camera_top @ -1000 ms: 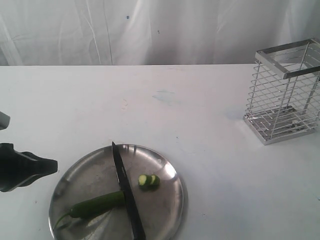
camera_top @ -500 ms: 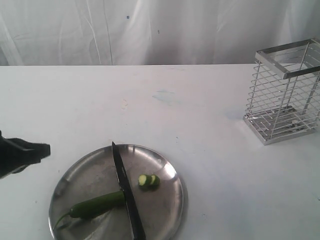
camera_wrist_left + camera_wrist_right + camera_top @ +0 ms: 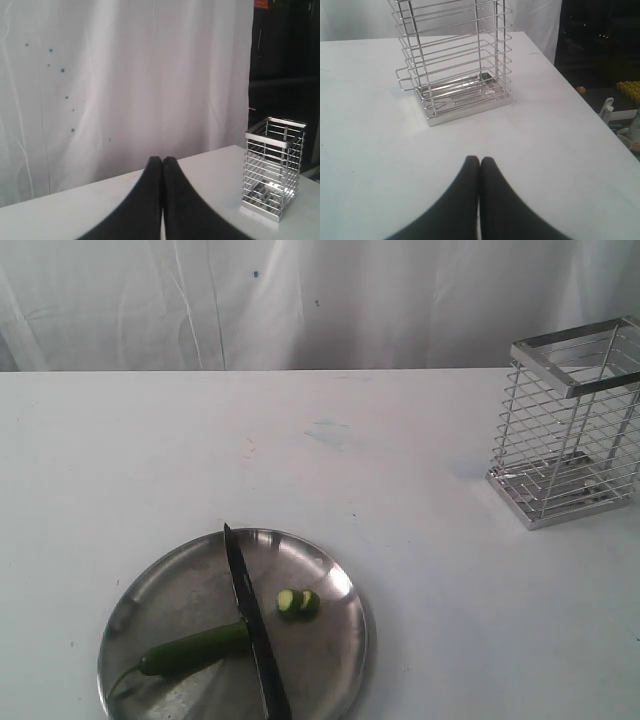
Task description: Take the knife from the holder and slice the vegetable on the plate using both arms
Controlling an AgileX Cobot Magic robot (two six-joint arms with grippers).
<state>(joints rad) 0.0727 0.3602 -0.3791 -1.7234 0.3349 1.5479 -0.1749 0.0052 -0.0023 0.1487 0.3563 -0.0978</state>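
The steel plate (image 3: 325,565) lies at the front left of the white table in the exterior view. On it the dark green cucumber (image 3: 195,648) lies with its stem to the left, and cut slices (image 3: 298,602) rest to its right. The knife (image 3: 252,625) lies across the plate, over the cucumber's cut end. The empty wire holder (image 3: 572,430) stands at the right; it also shows as the holder (image 3: 272,167) and the holder (image 3: 455,55). My left gripper (image 3: 162,161) is shut and holds nothing. My right gripper (image 3: 479,161) is shut on nothing. Neither arm shows in the exterior view.
A white curtain (image 3: 300,300) hangs behind the table. The table's right edge (image 3: 590,115) drops off beside the holder, with dark space and small items beyond it.
The left gripper, at the left edge of the exterior view a second ago, has drawn back leftward and out of that view. The plate, knife and cucumber have stayed put.
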